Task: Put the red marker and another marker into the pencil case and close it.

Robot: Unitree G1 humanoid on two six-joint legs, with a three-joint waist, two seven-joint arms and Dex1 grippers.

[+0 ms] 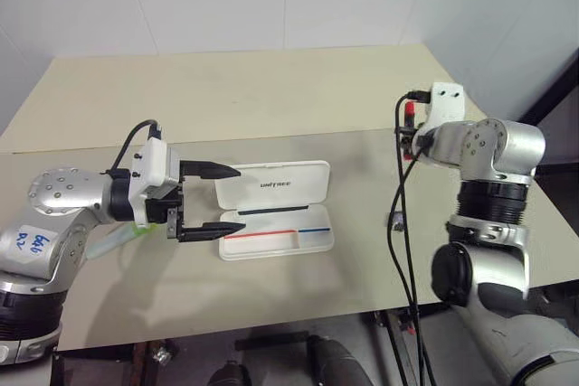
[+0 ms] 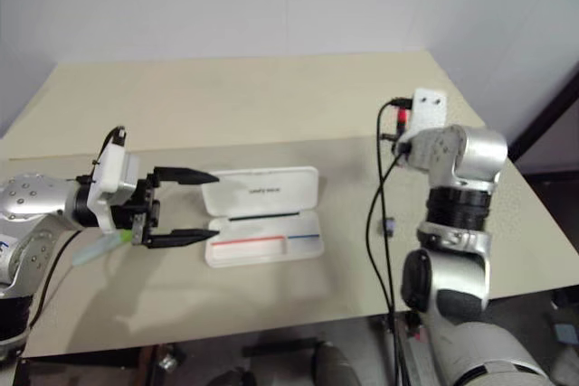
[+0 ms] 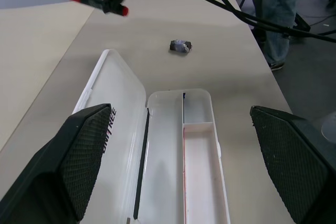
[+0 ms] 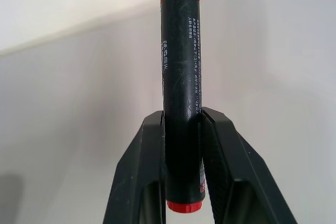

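The right end effector (image 4: 181, 129) was clenched on the red marker (image 4: 181, 66), its two black fingers (image 4: 139, 171) pressing the dark barrel from either side, with a red end poking out just past the grip and the other red end reaching well beyond the fingertips. In the left wrist view the marker (image 3: 97, 2) hung above the table (image 1: 226, 97), held clear of the surface on the robot's right side, well apart from the pencil case (image 1: 276, 210).

The pencil case lay open near the middle of the table, its lid folded back flat with the dark lettering facing up, and the tray showing a red stripe and a blue stripe along its inner edge. Both tray compartments held nothing.

The left end effector (image 1: 213, 201) was released, its fingers spread wide, hovering just beside the left end of the case and pointing toward it. The other marker (image 1: 118, 240), pale with a green cap, lay on the table beneath the left wrist, partly hidden by it. A small dark object (image 3: 181, 46) sat on the table to the right of the case.
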